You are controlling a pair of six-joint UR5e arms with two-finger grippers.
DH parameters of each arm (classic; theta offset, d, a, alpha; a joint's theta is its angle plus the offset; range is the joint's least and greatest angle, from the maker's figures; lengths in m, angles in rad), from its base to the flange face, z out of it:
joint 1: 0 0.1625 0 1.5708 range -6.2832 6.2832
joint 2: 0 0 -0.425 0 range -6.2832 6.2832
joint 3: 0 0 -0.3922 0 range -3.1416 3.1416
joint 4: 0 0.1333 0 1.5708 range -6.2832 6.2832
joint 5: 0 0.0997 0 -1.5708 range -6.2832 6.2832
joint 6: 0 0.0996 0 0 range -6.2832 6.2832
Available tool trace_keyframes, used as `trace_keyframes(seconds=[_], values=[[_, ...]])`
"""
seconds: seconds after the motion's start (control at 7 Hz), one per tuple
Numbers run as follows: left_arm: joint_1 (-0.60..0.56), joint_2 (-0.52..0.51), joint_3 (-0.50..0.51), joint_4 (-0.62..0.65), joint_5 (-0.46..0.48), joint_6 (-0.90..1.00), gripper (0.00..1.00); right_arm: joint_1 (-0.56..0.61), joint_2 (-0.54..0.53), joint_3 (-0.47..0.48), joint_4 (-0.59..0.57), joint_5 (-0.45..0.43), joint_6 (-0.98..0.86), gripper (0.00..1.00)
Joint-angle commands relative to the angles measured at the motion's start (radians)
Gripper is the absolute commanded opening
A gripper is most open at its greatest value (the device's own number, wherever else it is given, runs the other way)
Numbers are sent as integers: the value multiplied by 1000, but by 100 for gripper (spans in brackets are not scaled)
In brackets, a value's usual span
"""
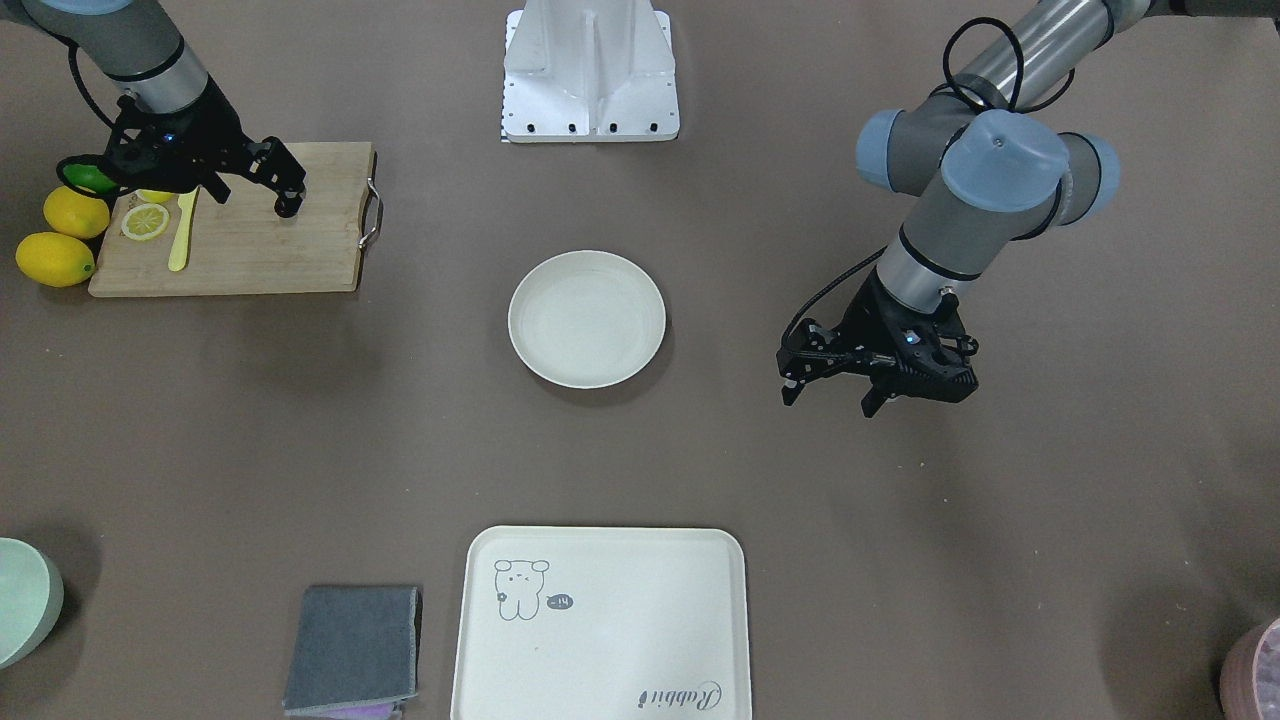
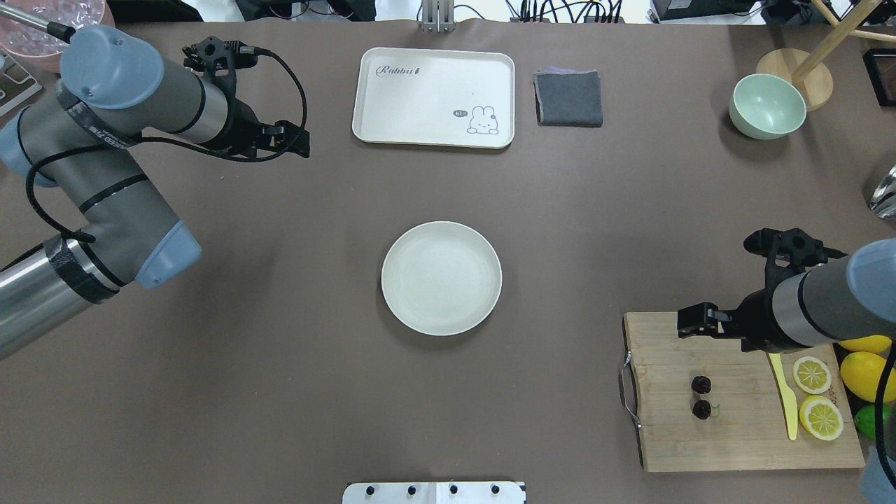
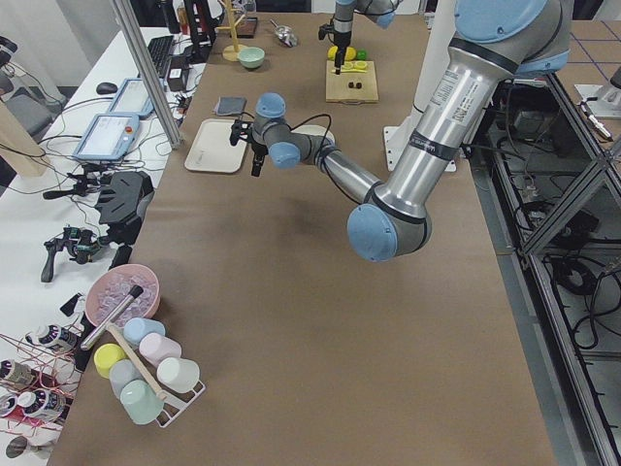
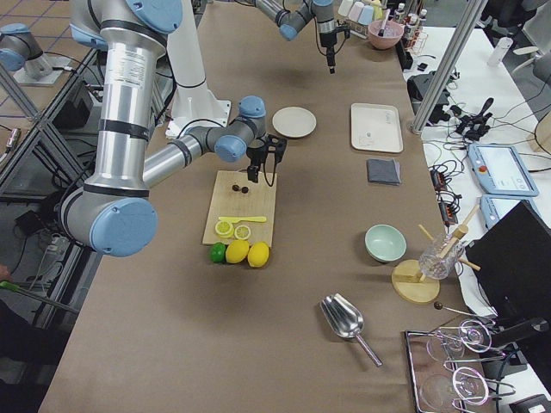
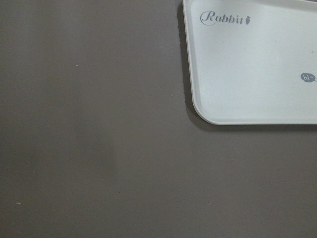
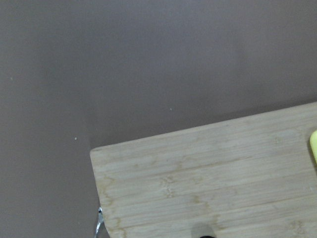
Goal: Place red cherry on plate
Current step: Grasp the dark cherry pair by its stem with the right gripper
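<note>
The red cherry [image 2: 701,397], two tiny dark fruits, lies on the wooden cutting board [image 2: 742,437] near its handle end, also seen in the right side view as the cherry [image 4: 239,188]. My right gripper [image 1: 252,195] hovers open over the board's far edge, just beyond the cherry, with nothing between its fingers. In the front view it hides the cherry. The round cream plate [image 2: 442,278] sits empty at the table's middle. My left gripper [image 1: 830,398] hangs open and empty over bare table, far from the plate and close to the tray.
Two lemon slices [image 2: 812,374] and a yellow knife [image 2: 787,399] share the board; whole lemons [image 2: 868,371] and a lime [image 2: 871,420] lie beside it. A bear tray [image 2: 434,98], grey cloth [image 2: 568,98] and mint bowl [image 2: 766,106] line the far side.
</note>
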Motion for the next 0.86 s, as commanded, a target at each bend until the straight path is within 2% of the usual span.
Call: trace_keyframes(seconds=[0.0, 0.14, 0.43, 0.57, 0.71], values=[[1, 4, -9, 0, 3, 0, 98, -101, -22, -3, 12, -19, 18, 100], [1, 11, -20, -1, 3, -1, 98, -133, -28, -3, 12, -20, 21, 98], [1, 16, -33, 0, 8, -1, 98, -181, -29, -12, 4, -36, 24, 82], [1, 18, -34, 0, 8, -1, 98, -185, -29, -20, 4, -46, 24, 77], [2, 18, -34, 0, 8, -6, 98, -184, -31, -24, 3, -49, 24, 76]])
